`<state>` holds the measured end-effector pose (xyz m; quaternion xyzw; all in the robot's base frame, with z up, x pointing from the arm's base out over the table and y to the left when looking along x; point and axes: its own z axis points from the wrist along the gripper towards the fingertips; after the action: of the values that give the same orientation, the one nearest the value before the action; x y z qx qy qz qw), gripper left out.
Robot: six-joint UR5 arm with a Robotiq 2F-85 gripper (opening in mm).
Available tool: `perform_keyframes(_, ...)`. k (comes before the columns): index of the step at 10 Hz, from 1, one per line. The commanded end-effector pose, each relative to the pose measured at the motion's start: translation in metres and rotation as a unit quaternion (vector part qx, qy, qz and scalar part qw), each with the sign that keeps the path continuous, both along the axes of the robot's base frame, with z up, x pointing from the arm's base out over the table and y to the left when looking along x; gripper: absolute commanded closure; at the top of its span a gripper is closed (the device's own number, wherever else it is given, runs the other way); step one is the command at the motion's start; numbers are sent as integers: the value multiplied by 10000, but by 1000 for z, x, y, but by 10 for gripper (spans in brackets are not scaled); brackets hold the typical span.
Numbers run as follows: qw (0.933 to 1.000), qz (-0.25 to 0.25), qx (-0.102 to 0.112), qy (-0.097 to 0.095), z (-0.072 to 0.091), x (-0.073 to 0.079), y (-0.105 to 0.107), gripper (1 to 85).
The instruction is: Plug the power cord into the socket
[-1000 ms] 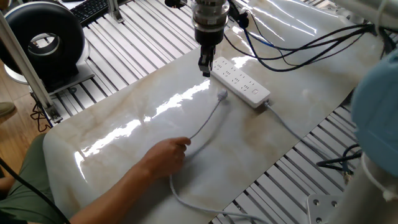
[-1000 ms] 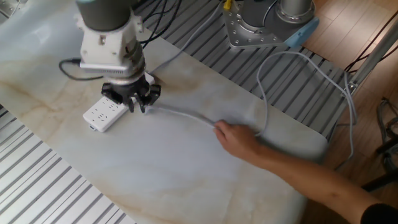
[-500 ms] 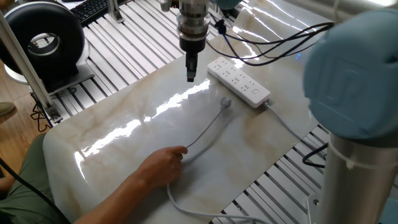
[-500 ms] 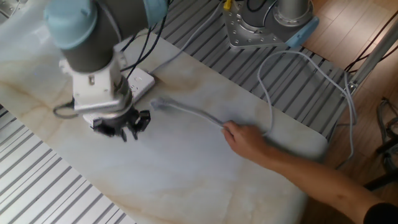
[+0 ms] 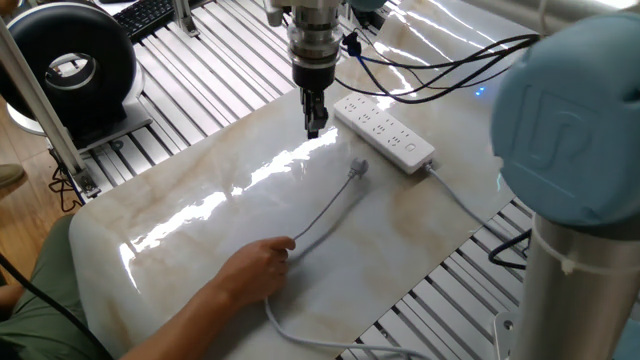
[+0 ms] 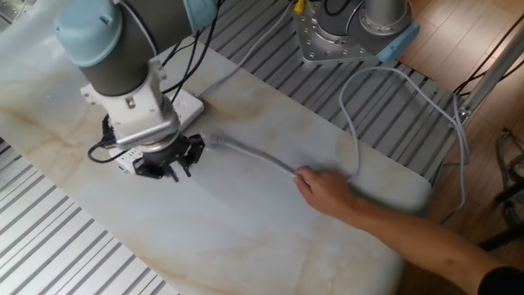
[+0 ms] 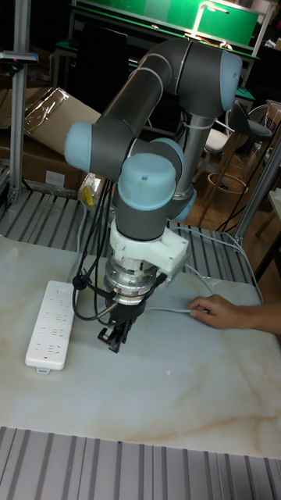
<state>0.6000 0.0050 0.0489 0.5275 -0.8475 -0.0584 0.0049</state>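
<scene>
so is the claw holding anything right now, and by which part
Nothing. The claw hangs empty above the table, apart from the power cord, whose plug lies free. A person's hand rests on the cord.

Arm: I saw it bent over, wrist pointing straight down.
Gripper (image 5: 313, 128): hung just above the surface, empty; fingers looked close together, though I couldn't confirm.

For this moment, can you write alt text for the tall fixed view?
A UR5 arm's hand hangs empty just above a marble-look table, right of a white power strip. A person's hand rests on the table at the right, on a thin grey power cord whose plug is hidden.
</scene>
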Motion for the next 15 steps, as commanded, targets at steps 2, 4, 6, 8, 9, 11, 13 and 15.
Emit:
perform_keyframes(2, 9967, 650, 476, -84, 2, 9, 23, 647)
perform_keyframes(4, 9954, 783, 461, -302, 2, 20, 23, 643)
perform_keyframes(6, 9925, 1084, 478, -295, 2, 17, 22, 523)
perform_keyframes(8, 9937, 1021, 394, -255, 7, -21, 14, 523)
perform_keyframes(9, 9930, 1083, 398, -247, 10, -36, 8, 523)
perform_keyframes(11, 9924, 1077, 496, -343, 8, -56, 1, 507)
perform_keyframes(13, 9943, 990, 344, -192, 3, -79, -15, 487)
perform_keyframes(15, 9938, 986, 464, -219, 5, -62, -6, 547)
